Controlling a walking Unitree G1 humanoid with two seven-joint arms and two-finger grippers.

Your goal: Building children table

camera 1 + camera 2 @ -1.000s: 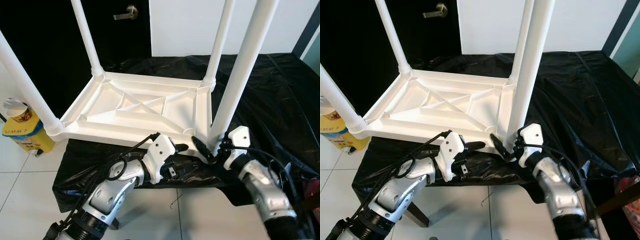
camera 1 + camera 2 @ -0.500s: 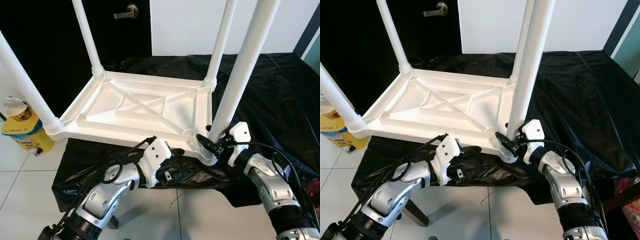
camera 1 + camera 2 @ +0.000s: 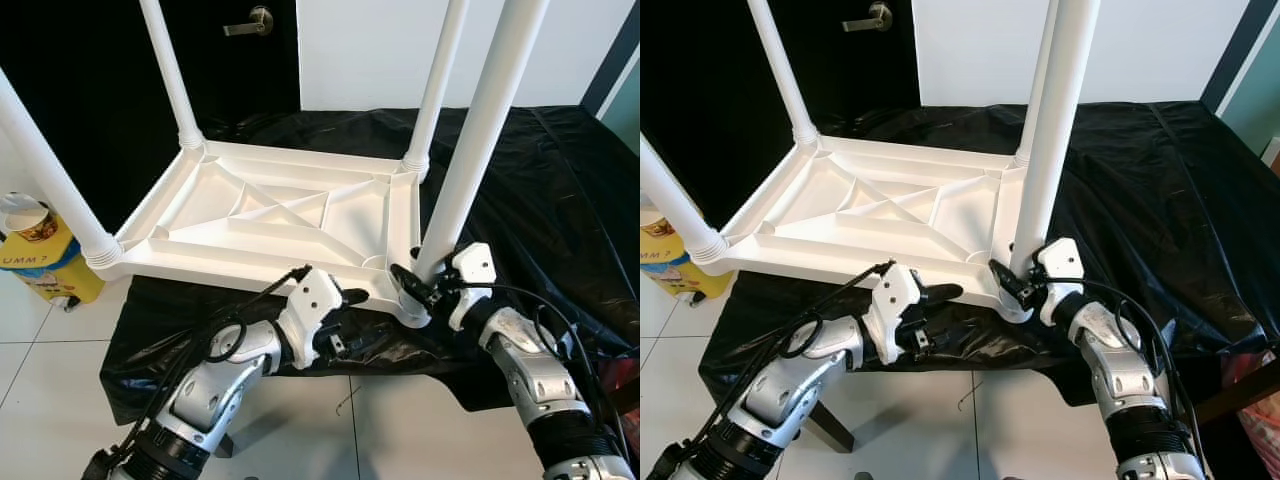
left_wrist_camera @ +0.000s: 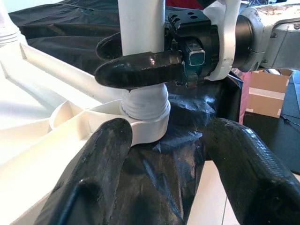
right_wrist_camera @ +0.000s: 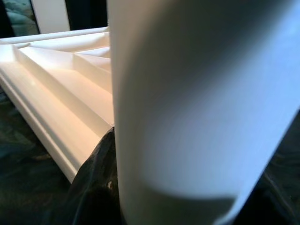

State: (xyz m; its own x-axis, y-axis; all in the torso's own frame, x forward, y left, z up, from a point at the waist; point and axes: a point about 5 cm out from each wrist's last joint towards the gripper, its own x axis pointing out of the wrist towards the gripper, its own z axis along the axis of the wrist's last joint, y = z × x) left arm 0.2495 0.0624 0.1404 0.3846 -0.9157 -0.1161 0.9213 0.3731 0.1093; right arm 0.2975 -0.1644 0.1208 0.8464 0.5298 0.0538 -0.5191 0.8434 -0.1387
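An upturned white table is laid on a black sheet, its four legs pointing upward. The near right leg is clasped low down, just above its socket, by the right gripper, whose black fingers are wrapped around it. The left gripper is held just beside the table's near edge, close to that corner, with its fingers spread wide and nothing between them. A yellow bin with a paper cup set on top is seen on the tiled floor at the left.
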